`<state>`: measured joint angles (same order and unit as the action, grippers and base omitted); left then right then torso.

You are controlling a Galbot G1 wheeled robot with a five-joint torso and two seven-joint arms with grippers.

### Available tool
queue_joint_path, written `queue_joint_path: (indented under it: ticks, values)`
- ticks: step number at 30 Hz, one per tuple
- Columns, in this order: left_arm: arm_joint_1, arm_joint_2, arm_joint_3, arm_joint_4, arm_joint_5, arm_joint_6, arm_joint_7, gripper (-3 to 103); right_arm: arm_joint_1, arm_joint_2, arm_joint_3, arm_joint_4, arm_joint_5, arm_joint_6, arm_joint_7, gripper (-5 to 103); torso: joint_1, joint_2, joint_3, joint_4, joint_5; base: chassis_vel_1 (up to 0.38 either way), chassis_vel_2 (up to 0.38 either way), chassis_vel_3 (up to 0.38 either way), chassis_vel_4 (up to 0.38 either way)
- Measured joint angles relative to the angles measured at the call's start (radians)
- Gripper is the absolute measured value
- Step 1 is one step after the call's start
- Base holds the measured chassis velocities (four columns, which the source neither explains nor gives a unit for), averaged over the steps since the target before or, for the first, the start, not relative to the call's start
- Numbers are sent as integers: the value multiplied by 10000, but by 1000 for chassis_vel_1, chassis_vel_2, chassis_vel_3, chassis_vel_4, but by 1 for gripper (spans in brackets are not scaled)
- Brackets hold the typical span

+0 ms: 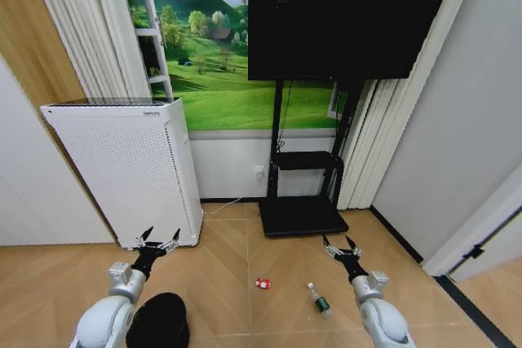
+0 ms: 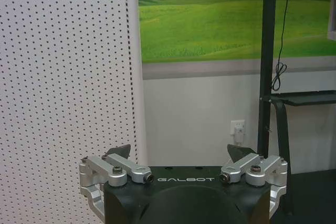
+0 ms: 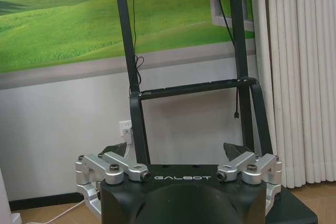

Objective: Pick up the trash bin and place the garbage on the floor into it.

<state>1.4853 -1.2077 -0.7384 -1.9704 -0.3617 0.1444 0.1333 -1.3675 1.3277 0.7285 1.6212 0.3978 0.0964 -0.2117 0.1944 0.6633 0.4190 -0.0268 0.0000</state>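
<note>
Trash bin [image 1: 157, 321] beside left gripper [image 1: 160, 242] (apart).

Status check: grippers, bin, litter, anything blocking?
Left gripper and right gripper open, raised, empty. Trash bin on the floor under left arm. Red-and-white wrapper and green bottle lie between arms. Nothing blocking.

1. White perforated appliance [image 1: 130, 170] stands at eleven o'clock against the wall.
2. Black TV screen [image 1: 347, 14] hangs at one o'clock on a black stand [image 1: 302, 213].
3. Green landscape mural [image 1: 220, 55] sits at twelve o'clock.
</note>
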Motion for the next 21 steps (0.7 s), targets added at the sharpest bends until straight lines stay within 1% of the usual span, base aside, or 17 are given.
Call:
queue_joint_path:
  ticks: [3, 6, 8, 19, 21]
  values:
    - [-16, 2, 6, 9, 12, -3, 10, 100, -11, -8, 7, 1, 1, 11, 0, 100, -66, -166, -99, 0, 0, 0, 0, 0, 0]
    - [-41, 1, 17, 28, 13, -4, 10, 100, -11, -11, 12, 1, 2, 12, 0, 100, -97, -238, -139, 0, 0, 0, 0, 0, 0]
    - [-76, -7, 54, 75, 21, -25, 10, 100, -2, -18, 14, -8, 4, 12, 0, 100, -158, -394, -237, 0, 0, 0, 0, 0, 0]
    - [-85, -18, 73, 126, 56, -52, 18, 100, -5, -18, -19, -80, -14, 41, 0, 100, -324, -795, -471, -1, 0, 0, 0, 0, 0]
    - [-85, -18, 73, 140, 59, -58, 23, 100, -4, -13, -31, -98, -25, 52, 0, 100, -379, -927, -548, 0, 0, 0, 0, 0, 0]
